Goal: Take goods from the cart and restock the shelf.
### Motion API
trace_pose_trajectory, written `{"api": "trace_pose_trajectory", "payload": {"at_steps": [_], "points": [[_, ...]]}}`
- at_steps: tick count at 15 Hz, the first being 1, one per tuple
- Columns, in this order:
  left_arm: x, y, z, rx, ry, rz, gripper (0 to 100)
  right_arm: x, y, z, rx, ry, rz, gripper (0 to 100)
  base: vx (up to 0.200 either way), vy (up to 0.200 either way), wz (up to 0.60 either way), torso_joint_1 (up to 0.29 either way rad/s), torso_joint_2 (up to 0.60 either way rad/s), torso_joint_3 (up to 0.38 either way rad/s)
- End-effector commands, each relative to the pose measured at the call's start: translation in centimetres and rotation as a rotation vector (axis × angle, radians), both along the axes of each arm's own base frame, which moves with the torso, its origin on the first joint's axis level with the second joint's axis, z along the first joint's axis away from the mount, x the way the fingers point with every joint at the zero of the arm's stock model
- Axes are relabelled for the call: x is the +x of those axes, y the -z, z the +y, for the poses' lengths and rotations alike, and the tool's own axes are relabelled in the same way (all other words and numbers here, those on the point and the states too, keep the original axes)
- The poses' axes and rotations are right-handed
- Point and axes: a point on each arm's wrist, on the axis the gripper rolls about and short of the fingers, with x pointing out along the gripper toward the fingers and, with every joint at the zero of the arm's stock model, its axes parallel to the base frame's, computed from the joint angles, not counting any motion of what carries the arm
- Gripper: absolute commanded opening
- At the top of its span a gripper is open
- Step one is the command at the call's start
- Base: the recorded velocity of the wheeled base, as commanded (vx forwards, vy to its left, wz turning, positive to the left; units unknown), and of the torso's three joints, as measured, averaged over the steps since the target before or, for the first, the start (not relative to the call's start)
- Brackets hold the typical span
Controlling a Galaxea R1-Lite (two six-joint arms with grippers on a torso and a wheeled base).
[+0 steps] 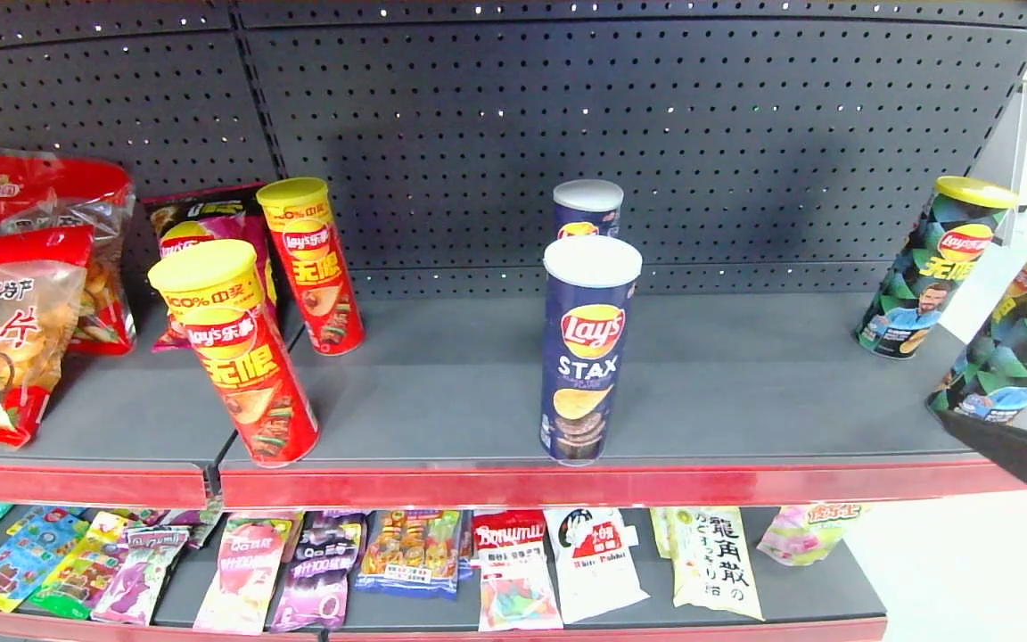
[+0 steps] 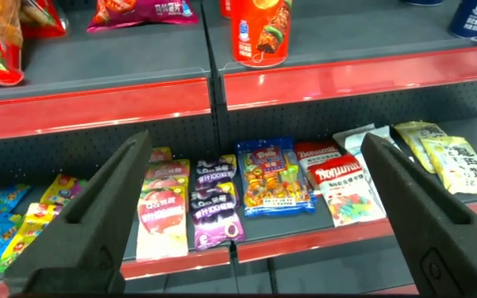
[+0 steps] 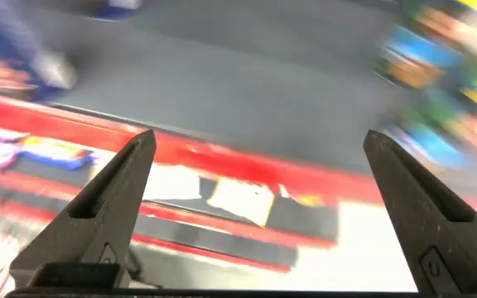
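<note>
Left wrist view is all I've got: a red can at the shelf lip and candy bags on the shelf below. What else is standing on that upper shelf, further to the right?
Observer: Near the middle of the upper shelf, a front blue can stands close to the red lip, with a rear blue can right behind it.
Operator: Anything past those?
Observer: Yes, at the right end there are two green-patterned cans with yellow lids: a farther green can and a nearer green can at the picture's edge.
Operator: Is the right arm holding one?
Observer: No. In the right wrist view, the right end effector is open with nothing between its fingers.
</note>
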Motion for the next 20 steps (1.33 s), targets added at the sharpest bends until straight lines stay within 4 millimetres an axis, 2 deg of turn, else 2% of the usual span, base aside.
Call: {"api": "trace_pose_trajectory", "payload": {"at_steps": [1,2,6,8,11,12,14,15,20], "points": [[0.0,0.0,0.0,0.001,-0.001,0.0,100,-6.9,2.1,-3.3,0.018,0.299,-0.08,100,0.0,0.0,0.0,0.0,0.0,0.0],[0.0,0.0,0.0,0.001,-0.002,0.0,100,-8.4,3.2,-3.4,0.028,0.322,-0.108,100,0.0,0.0,0.0,0.0,0.0,0.0],[0.0,0.1,0.0,0.015,-0.012,-0.002,100,-13.4,9.0,-3.2,0.074,0.193,-0.273,100,0.0,0.0,0.0,0.0,0.0,0.0],[0.0,0.0,0.0,0.012,-0.009,-0.002,100,-14.1,12.0,-3.2,0.09,0.172,-0.309,100,0.0,0.0,0.0,0.0,0.0,0.0],[0.0,0.0,0.0,0.012,-0.006,-0.002,100,-12.9,15.3,-2.8,0.144,0.03,-0.257,100,0.0,0.0,0.0,0.0,0.0,0.0],[0.0,0.1,0.0,0.013,-0.005,-0.001,100,-12.5,15.3,-2.7,0.149,0.005,-0.339,100,0.0,0.0,0.0,0.0,0.0,0.0],[0.0,0.1,0.0,0.024,-0.012,-0.002,100,-12.4,15.5,-2.8,0.151,0.038,-0.34,100,0.0,0.0,0.0,0.0,0.0,0.0],[0.0,0.1,0.0,0.023,-0.017,0.001,100,-12.1,16.2,-3.0,0.144,0.138,-0.333,100,0.0,0.0,0.0,0.0,0.0,0.0],[0.0,0.6,0.1,-0.015,-0.071,0.054,100,-12.1,16.2,-3.0,0.154,0.128,-0.339,100,0.0,0.0,0.0,0.0,0.0,0.0]]}}
